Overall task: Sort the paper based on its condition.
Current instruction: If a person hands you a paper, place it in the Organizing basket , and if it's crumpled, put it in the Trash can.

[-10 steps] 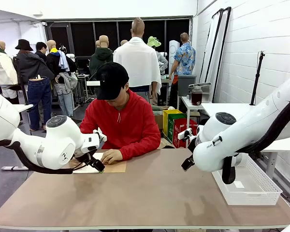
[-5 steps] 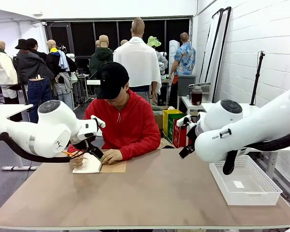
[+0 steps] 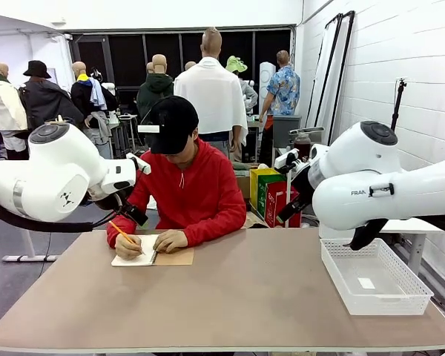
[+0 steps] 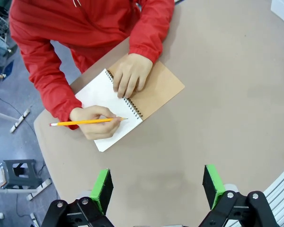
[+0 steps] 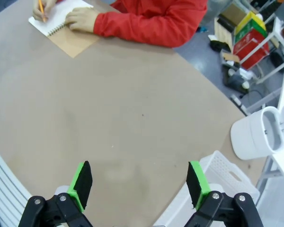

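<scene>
Across the table (image 3: 230, 297), front view: one person (image 3: 196, 189) in red writes with one pencil (image 3: 122, 232) in one spiral notebook (image 3: 137, 256); one white mesh basket (image 3: 371, 302) sits at the right. Left wrist view: my left gripper (image 4: 156, 177) gapes wide, empty, above the notebook's white page (image 4: 92, 94), the paper in sight. Right wrist view: my right gripper (image 5: 138, 170) gapes wide, empty, the basket's corner beside it.

Left tool (image 4: 157, 178) rose above notebook (image 4: 93, 96) (right arm (image 3: 371, 189) too).

white brick wall (image 3: 423, 52) at right, dark windows (image 3: 126, 59) behind, grey floor (image 3: 4, 293), brown table (image 3: 245, 297)
</scene>
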`<act>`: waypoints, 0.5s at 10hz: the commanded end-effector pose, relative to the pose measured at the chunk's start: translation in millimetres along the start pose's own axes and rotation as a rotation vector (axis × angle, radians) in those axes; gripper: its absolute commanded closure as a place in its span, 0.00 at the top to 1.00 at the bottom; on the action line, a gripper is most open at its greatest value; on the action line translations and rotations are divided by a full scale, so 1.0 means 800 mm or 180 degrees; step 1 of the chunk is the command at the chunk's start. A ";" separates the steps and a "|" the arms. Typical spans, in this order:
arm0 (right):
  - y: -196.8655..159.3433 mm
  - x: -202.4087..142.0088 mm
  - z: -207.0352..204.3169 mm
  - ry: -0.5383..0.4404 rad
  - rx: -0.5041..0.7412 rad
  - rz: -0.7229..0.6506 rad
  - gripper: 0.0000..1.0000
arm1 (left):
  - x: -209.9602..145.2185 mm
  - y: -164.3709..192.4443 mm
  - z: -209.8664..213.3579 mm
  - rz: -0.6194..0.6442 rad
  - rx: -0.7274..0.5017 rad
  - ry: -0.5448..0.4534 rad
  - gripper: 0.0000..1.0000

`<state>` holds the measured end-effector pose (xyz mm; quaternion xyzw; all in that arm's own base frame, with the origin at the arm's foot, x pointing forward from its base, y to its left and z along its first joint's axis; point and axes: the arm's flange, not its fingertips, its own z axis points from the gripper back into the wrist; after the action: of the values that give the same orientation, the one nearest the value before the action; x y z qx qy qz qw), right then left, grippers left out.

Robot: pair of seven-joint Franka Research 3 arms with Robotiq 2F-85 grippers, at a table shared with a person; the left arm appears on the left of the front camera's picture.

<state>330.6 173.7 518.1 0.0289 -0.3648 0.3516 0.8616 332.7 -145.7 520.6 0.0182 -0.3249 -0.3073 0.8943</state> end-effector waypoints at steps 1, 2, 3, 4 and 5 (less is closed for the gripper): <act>0.004 -0.019 0.008 -0.0044 0.0125 0.0102 1.00 | -0.008 -0.014 0.014 0.0024 0.0034 -0.0051 1.00; 0.002 -0.019 0.007 -0.0068 0.0140 0.0103 1.00 | -0.009 -0.014 0.016 0.0025 0.0034 -0.0069 1.00; 0.000 -0.018 0.007 -0.0089 0.0160 0.0103 1.00 | -0.011 -0.014 0.016 0.0024 0.0016 -0.0076 1.00; 0.000 -0.020 0.009 -0.0094 0.0163 0.0102 1.00 | -0.012 -0.017 0.018 0.0030 0.0027 -0.0084 1.00; 0.000 -0.020 0.010 -0.0107 0.0174 0.0108 1.00 | -0.013 -0.018 0.019 0.0031 0.0033 -0.0101 1.00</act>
<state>326.4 170.8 525.9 0.0392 -0.3700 0.3616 0.8549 322.9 -149.2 533.8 0.0204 -0.3400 -0.3123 0.8869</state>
